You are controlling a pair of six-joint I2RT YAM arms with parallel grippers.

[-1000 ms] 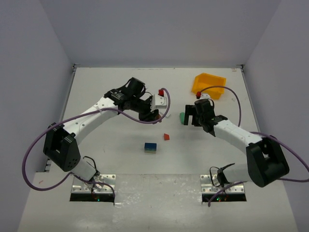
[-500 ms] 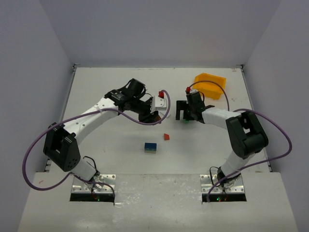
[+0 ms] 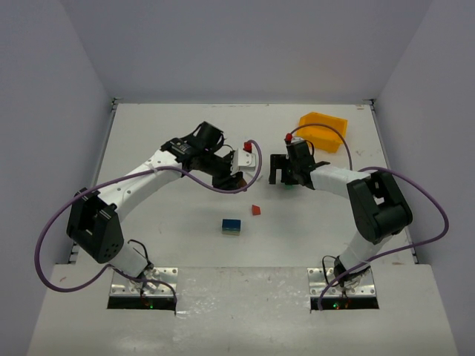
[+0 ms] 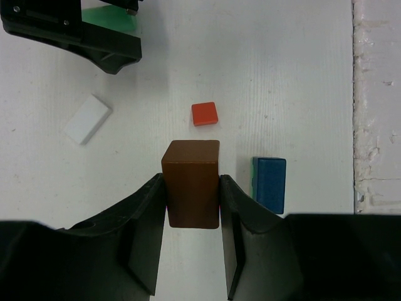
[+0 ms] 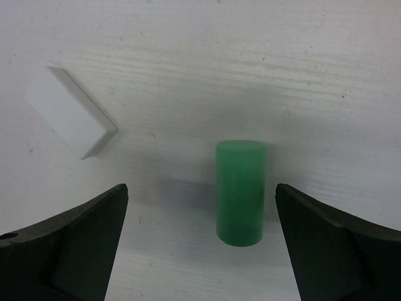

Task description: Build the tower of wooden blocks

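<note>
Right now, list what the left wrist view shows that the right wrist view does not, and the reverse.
Only the left wrist view: the left gripper shut on the brown block, with the red block and the blue block loose on the table. Only the right wrist view: the green cylinder in full, between the open fingers of the right gripper. Both: the white block, the right gripper, and the green cylinder, only partly seen from the left wrist.
</note>
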